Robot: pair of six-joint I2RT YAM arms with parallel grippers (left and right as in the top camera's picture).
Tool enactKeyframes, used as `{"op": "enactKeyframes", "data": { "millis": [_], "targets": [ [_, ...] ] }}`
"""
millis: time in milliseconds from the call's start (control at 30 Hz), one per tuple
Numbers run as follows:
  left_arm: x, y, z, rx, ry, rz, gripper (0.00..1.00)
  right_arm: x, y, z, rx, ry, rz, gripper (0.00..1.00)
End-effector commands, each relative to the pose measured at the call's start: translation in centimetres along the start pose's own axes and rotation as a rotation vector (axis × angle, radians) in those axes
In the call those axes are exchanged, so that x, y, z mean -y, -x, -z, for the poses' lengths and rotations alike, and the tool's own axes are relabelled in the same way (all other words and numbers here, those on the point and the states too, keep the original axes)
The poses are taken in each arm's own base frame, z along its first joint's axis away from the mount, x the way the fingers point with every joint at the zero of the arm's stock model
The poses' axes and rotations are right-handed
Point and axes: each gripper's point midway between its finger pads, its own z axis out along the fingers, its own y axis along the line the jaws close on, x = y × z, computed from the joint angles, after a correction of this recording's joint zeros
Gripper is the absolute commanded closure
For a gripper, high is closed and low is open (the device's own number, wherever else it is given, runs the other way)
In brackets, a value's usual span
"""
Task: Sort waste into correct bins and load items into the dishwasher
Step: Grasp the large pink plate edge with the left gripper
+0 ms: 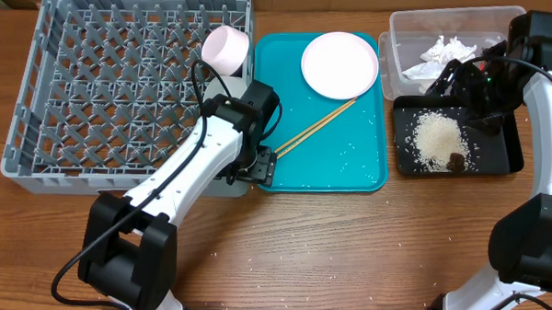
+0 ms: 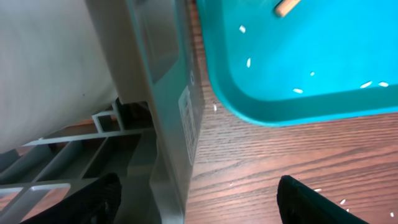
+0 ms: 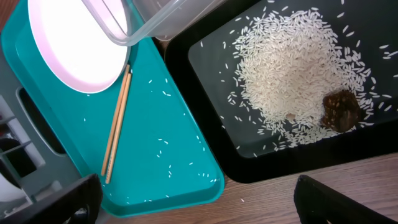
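Two items left: plate [image 1: 340,65] and chopsticks [image 1: 316,127], both on the teal tray [image 1: 349,162] at frame centre in the overhead view.
Chopsticks' axis: diagonal, lower left to upper right; upper ends just beside the plate's rim; the pair lies close together; which end is the tip cannot be told.
Left jaws: wide apart, empty, low by the rack's [image 1: 73,174] lower-right corner, near the sticks' lower ends.
Right jaws: wide apart, empty, over the black tray [image 1: 501,161] with rice [image 1: 438,138] and lump [image 1: 455,162], right of frame.
Step, judged: the left arm taking the chopsticks for the rack.
How: turn the jaws square across the diagonal, close on both sticks near mid-length so they lift as one, low to the tray floor, clear of the plate.
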Motion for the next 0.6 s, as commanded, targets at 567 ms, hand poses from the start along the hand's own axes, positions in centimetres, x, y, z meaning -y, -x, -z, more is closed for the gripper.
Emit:
{"op": "enactKeyframes", "data": {
  "millis": [567],
  "targets": [
    [3.4, 6.5, 12.9, 0.32, -0.069, -0.238, 0.04, -0.8, 0.5, 1.8, 0.053, 0.023, 0.018, 0.0]
  ]
}}
